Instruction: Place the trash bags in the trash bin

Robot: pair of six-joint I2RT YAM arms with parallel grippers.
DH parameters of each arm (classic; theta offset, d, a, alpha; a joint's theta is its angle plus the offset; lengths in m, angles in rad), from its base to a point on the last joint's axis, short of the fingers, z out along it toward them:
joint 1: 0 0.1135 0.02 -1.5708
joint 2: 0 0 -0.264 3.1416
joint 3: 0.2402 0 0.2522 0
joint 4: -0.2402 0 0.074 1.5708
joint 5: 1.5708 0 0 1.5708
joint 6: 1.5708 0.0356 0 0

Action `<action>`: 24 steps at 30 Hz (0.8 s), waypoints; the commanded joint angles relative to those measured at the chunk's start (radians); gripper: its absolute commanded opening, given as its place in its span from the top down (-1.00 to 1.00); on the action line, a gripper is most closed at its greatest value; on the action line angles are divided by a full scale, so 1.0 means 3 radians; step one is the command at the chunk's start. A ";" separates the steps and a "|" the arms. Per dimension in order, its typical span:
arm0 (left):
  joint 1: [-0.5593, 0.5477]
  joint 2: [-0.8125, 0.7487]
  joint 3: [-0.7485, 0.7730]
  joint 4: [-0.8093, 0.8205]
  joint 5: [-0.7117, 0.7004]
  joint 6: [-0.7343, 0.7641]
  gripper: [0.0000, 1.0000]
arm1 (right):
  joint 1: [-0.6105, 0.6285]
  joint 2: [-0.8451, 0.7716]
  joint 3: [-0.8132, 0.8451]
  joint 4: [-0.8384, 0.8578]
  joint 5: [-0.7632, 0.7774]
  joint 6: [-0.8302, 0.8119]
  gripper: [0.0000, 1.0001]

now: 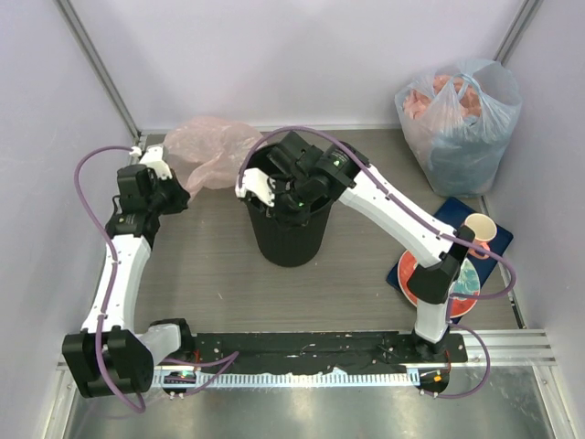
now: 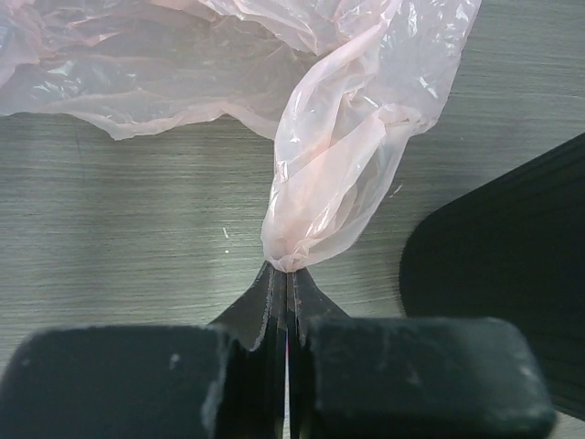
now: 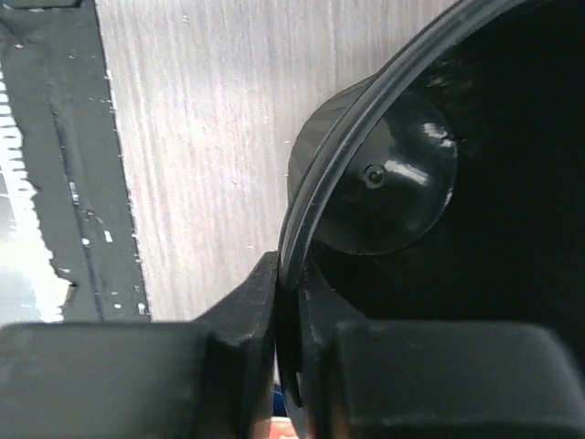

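Left gripper [image 2: 288,273] is pinched fully together on a twisted, bunched end of the pale pink trash bag [image 2: 340,155]. In the left wrist view the plastic rises from the fingertips toward the top of the frame and spreads into crinkled folds across the upper left. Seen from above, the rest of the bag lies loosely heaped on the grey table [image 1: 206,274], up and left of centre, just beyond the black trash bin [image 1: 288,240] and outside it. The bin stands upright in the middle of the top view. Right gripper [image 3: 285,274] is clamped on the bin's rim, on its near side as seen from above. One finger is outside the wall and one inside, with only the rim between them. The bin's dark interior fills the right of the right wrist view. A bulging clear bag [image 1: 462,114] with pink and blue contents sits in the upper right corner, well apart from the bin. Near the right edge a mug stands on a blue board [image 1: 498,240], beside a red plate [image 1: 405,272] partly hidden by the right arm.
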 commanded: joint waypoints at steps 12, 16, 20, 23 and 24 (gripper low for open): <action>0.0027 0.0078 0.0927 0.0252 0.0080 0.0216 1.00 | -0.0070 -0.0130 0.0581 0.0475 0.0056 0.0563 -0.51; 0.0027 0.0237 0.1346 0.0604 0.0315 0.0165 1.00 | -0.0234 -0.0329 0.0387 0.1327 0.0091 0.0686 -0.55; 0.0027 0.0334 0.1643 0.0860 0.0637 -0.0024 1.00 | -0.0275 -0.0570 0.0009 0.2167 0.0178 0.0502 -0.58; 0.0021 0.0314 0.1797 0.1075 0.0984 -0.0202 0.99 | -0.0285 -0.0682 -0.0176 0.2750 0.0117 0.0441 -0.58; 0.0016 0.0299 0.1822 0.1172 0.1137 -0.0244 0.99 | -0.0290 -0.0723 -0.0242 0.3025 0.0066 0.0446 -0.59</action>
